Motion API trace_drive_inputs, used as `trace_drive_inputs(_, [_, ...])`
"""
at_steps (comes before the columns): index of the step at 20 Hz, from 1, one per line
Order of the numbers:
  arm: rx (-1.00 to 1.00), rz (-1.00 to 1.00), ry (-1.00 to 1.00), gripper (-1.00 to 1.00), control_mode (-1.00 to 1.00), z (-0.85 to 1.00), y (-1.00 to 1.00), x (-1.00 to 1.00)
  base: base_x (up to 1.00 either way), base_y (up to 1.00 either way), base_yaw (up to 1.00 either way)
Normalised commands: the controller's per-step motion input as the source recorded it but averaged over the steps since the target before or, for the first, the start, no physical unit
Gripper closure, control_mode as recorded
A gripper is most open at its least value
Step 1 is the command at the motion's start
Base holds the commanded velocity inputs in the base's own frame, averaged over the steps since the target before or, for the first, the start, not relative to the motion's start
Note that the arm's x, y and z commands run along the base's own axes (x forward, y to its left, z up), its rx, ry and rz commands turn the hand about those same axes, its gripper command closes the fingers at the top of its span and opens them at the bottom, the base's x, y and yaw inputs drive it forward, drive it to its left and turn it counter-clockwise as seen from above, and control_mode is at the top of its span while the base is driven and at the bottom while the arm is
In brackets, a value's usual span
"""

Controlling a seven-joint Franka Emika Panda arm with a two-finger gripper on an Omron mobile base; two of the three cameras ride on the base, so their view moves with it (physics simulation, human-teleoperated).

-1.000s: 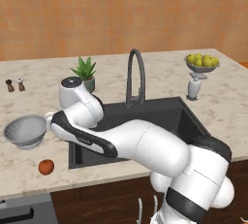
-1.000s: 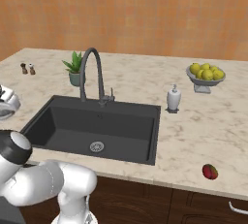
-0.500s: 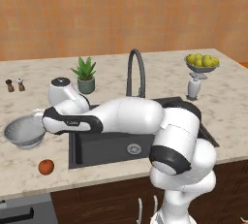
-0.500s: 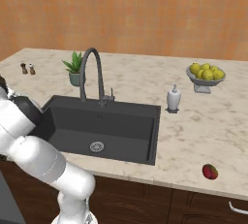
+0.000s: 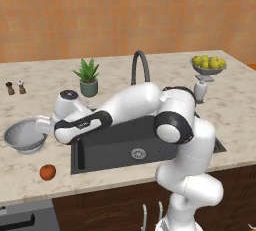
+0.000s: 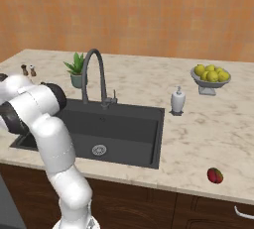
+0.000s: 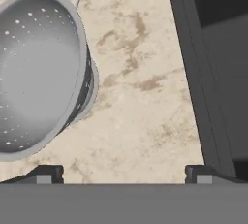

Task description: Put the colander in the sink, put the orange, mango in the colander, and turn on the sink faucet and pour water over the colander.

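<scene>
- Its hand barely moved since a second ago, the arm now reaches low across the sink (image 5: 125, 142) toward the left counter (image 5: 45, 90), where earlier its hand sat beside the colander too.
- Its gripper (image 7: 123, 172) hangs over bare marble between the colander (image 7: 38, 72) and the sink's left rim, and nothing on the counter has changed place.
- Both fingertips (image 7: 46, 173) stand far apart at the bottom of the hand view, spread wide with nothing between them.
- Upright on the left counter, the colander (image 5: 25, 136) sits just beside the hand and just left of the sink; one wire handle shows at its far rim in the hand view.
- Near the front counter edge, the orange (image 5: 47, 172) lies on the marble, nearer than the colander and apart from it.
- A red-and-green fruit (image 6: 215, 175) rests far to the right on the near counter, well apart from the sink.
- Behind the basin stands the faucet (image 6: 94, 77), its arched spout over the sink; no stream is visible.
- At the bottom of the dark basin sits the round drain (image 6: 99, 149).
- Far left of the faucet stands a potted plant (image 5: 88, 77), with two small shakers (image 5: 15, 87) further left.
- Right of the sink stand a soap dispenser (image 6: 177, 100) and, beyond it, a footed bowl (image 6: 210, 77) of yellow-green fruit.
</scene>
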Motion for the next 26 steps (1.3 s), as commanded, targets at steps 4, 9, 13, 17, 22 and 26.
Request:
trace_drive_inputs(4, [0.0,-0.08,0.01,-1.0,-1.0,-0.01,0.43,0.33,0.0,0.0,0.0])
trace_drive_inputs(9, [0.0,-0.08,0.0,-1.0,-1.0,0.03,0.41,0.32,0.0,0.0,0.0])
trace_drive_inputs(13, [0.02,-0.05,0.0,-1.0,-1.0,0.37,0.16,0.22,0.0,0.0,0.0])
trace_drive_inputs(17, [0.07,0.0,0.02,-1.0,-1.0,0.71,0.0,0.09,0.0,0.0,0.0])
trace_drive_inputs(22, [0.09,0.0,0.03,-1.0,-1.0,1.0,0.08,0.16,0.0,0.0,0.0])
trace_drive_inputs(26, [0.02,0.0,0.13,-1.0,-1.0,0.7,0.33,0.28,0.0,0.0,0.0])
